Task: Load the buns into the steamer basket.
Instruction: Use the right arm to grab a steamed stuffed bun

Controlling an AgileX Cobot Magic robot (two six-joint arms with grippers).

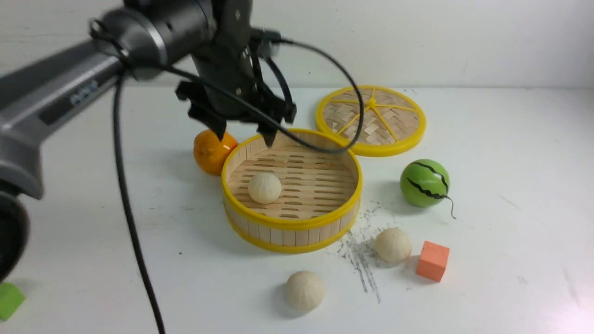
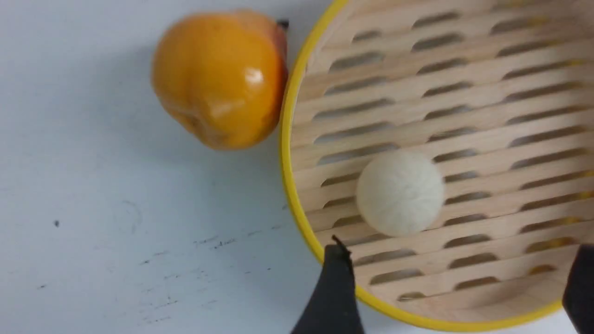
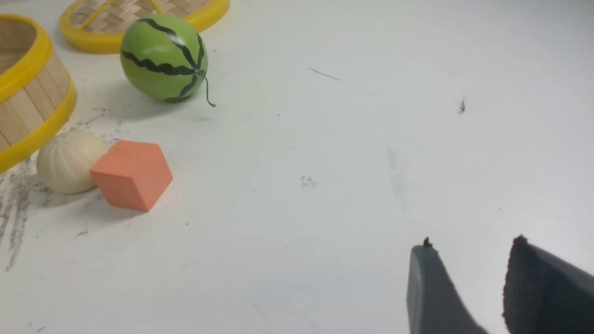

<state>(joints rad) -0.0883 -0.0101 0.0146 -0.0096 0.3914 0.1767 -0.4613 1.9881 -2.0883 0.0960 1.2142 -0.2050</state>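
The steamer basket [image 1: 291, 227] stands mid-table, a round bamboo tray with yellow rims. One cream-white bun [image 1: 264, 188] lies on its slatted floor, and the left wrist view shows that bun [image 2: 399, 192] near the basket's rim [image 2: 290, 185]. Two more buns rest on the table in front: one [image 1: 305, 290] nearest me, one [image 1: 392, 245] beside an orange cube. My left gripper [image 1: 245, 132] hangs open above the basket's far-left rim, nothing between its fingers. My right gripper [image 3: 468, 246] is open over bare table, empty, to the right of the cube.
An orange [image 1: 211, 150] touches the basket's far-left side. The woven yellow-rimmed lid [image 1: 370, 119] lies behind the basket. A green striped watermelon ball [image 1: 424, 182] and an orange cube [image 1: 433, 260] sit to the right. A green block [image 1: 9, 300] shows at the near-left edge.
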